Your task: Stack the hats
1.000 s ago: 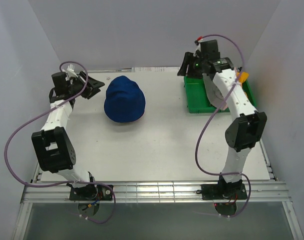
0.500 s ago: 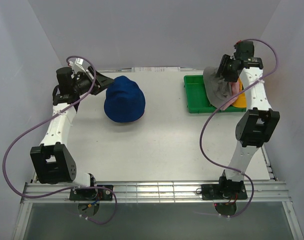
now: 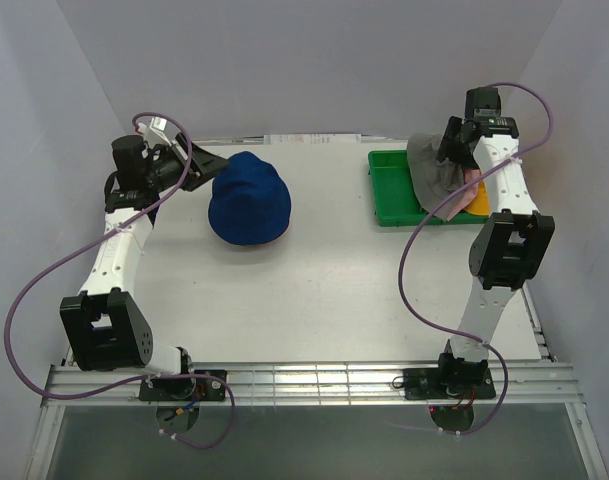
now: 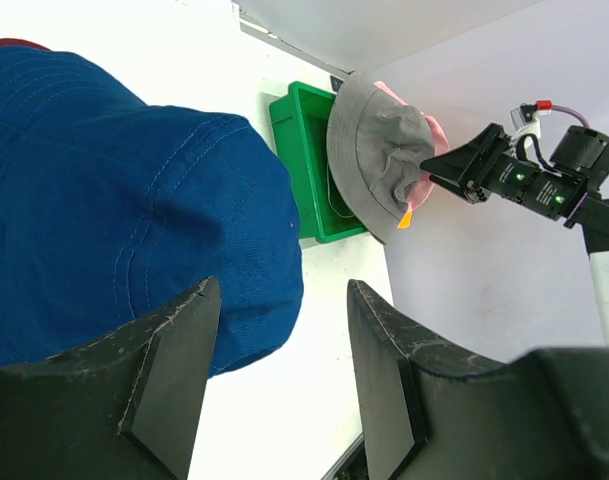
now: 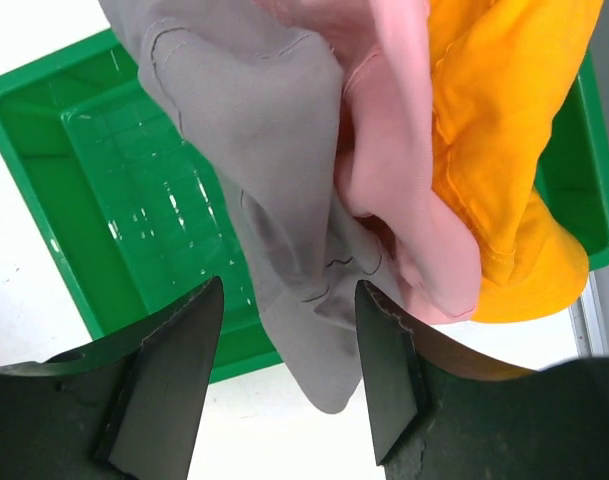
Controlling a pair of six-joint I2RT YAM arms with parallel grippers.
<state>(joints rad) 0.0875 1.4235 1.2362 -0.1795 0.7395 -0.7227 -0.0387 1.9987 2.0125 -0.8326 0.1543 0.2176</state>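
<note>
Right gripper (image 5: 287,285) part open at bunched grey fabric bucket hat (image 5: 244,120), pink fabric hat (image 5: 404,180) and yellow-orange fabric hat (image 5: 504,150) alongside, above green plastic tray (image 5: 44,170), left gripper (image 4: 282,295) spread wide beside blue fabric bucket hat (image 3: 249,198), well left of tray

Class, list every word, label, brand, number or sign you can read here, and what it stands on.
No text can be read anywhere.
Blue hat, grey hat, green tray: no label or brand shows.
White strip at the far edge: faint marks, too small to read.
</note>
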